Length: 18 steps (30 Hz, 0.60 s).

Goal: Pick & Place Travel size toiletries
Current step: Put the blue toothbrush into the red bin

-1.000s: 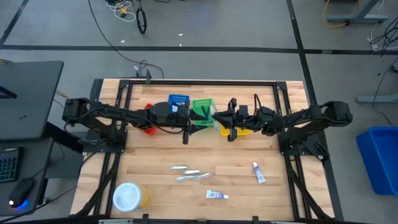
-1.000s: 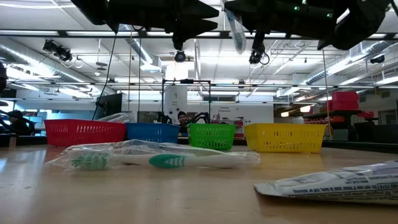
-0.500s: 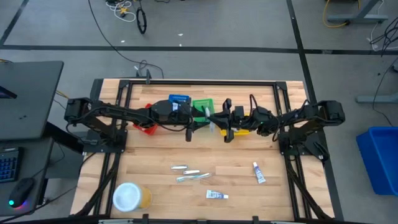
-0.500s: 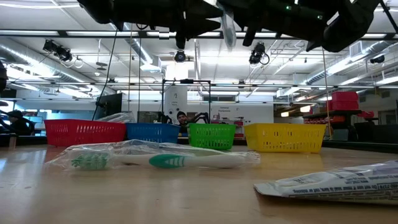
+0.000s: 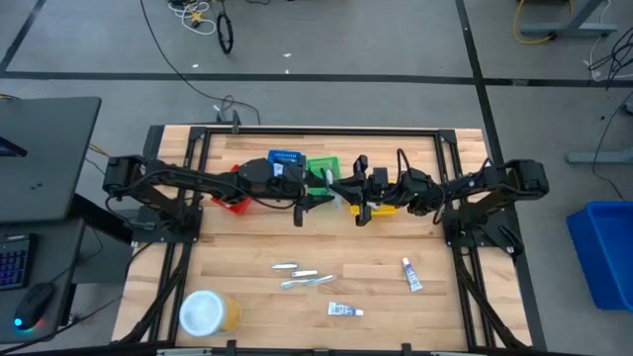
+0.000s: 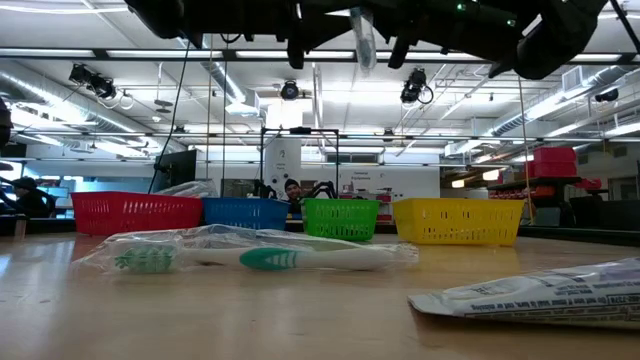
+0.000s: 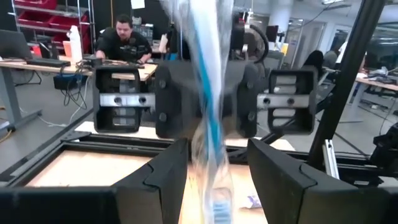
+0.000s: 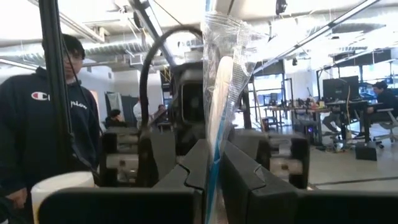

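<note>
A toothbrush in a clear wrapper (image 8: pixel 224 81) is held up in the air over the middle of the table, in front of the green bin (image 5: pixel 321 170). My right gripper (image 8: pixel 214 155) is shut on it. My left gripper (image 7: pixel 217 155) faces it from the left, open, with one finger on either side of the wrapped toothbrush (image 7: pixel 208 93). I cannot tell whether those fingers touch it. In the high view the two grippers, left (image 5: pixel 315 201) and right (image 5: pixel 346 193), nearly meet. More toiletries lie flat on the near half: wrapped toothbrushes (image 5: pixel 305 279) and small tubes (image 5: pixel 344 310) (image 5: pixel 411 275). My right gripper pinches the wrapped toothbrush between its two fingers, around the middle of its length (image 8: pixel 214 134), through the clear wrapper. The fingers come level from the table's right and lie across it. The toothbrush stands nearly upright, lifted clear, its lower end (image 6: pixel 365 50) hanging below the fingers.
Four small bins stand in a row at the far side: red (image 6: pixel 137 212), blue (image 6: pixel 245 212), green (image 6: pixel 340 218), yellow (image 6: pixel 458 220). A white-lidded yellow jar (image 5: pixel 205 313) sits at the near left corner. People stand and sit beyond the table.
My right gripper has moved toward the table's left, carrying the wrapped toothbrush up to my left gripper. The toothbrush now stands between the left gripper's open fingers and sits slightly higher than before. My left gripper has stayed nearly in place.
</note>
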Available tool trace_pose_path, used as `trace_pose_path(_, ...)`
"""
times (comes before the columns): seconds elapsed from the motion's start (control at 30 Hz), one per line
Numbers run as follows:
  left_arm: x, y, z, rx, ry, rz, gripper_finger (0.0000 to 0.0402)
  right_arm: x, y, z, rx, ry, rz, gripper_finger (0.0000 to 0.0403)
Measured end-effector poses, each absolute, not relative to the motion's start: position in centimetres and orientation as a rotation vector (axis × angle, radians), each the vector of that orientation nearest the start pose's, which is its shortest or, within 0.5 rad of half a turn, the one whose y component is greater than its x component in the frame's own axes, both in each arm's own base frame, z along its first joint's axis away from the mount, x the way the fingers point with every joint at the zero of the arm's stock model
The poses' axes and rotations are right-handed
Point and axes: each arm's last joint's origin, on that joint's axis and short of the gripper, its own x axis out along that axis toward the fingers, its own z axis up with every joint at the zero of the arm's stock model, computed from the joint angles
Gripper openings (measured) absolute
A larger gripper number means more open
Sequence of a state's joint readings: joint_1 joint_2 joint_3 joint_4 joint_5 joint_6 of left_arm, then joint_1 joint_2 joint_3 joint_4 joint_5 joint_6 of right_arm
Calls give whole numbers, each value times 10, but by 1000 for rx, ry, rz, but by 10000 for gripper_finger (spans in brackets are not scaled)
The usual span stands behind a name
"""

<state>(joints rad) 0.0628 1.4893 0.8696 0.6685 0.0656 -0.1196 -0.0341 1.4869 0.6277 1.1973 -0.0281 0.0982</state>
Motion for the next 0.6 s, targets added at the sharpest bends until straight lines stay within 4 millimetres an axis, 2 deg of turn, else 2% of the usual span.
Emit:
trace_pose_path(0.17,329,19,276,-117,-35,-4,176,304,-10,258,65,-293,6,30)
trace_pose_path(0.3,329,19,276,-121,-31,-3,164,305,-10,259,57,-294,4,30)
trace_pose_path(0.6,329,20,275,-117,-21,28,72,305,-10,257,58,-273,1,30)
